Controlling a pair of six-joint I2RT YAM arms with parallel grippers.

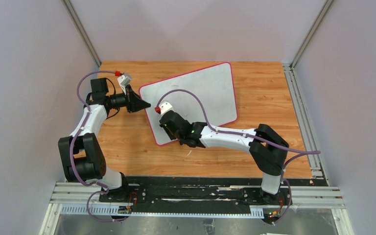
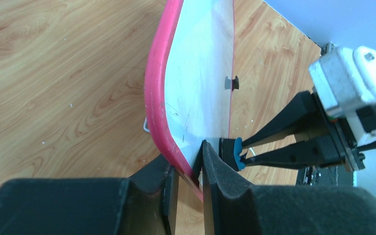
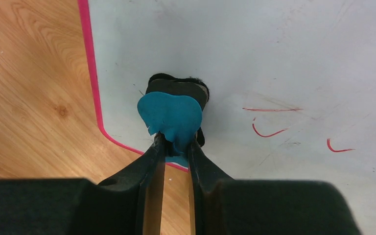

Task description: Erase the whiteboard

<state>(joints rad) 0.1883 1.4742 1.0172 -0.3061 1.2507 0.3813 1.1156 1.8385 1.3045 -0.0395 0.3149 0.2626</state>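
Whiteboard [image 1: 196, 98] is held tilted up off the bench [image 1: 264, 83] by its left edge, turned askew. Its far right corner nearly reaches the far edge of the bench. Its near left corner points toward the middle of the near edge.

Left claw [image 2: 187, 157]: closed tight on the board's pink-rimmed left edge, one finger above and one below. The left wrist view shows that edge is tipped up off the wood.

Right claw [image 3: 176, 147]: pinched shut on a teal eraser [image 3: 170, 115]. Its dark pad is pressed flat on the board just inside the near left corner, close to the rim.

Red marks [image 3: 270, 131]: three short strokes beside the eraser, further in from the corner and not touching it.

Room to move:
- Bare board surface runs from the marks toward the board's far and right edges.
- Bare wood shows between the board and the right edge of the bench, and along the near edge under the right forearm.
- The two claws sit near each other at the board's left side.
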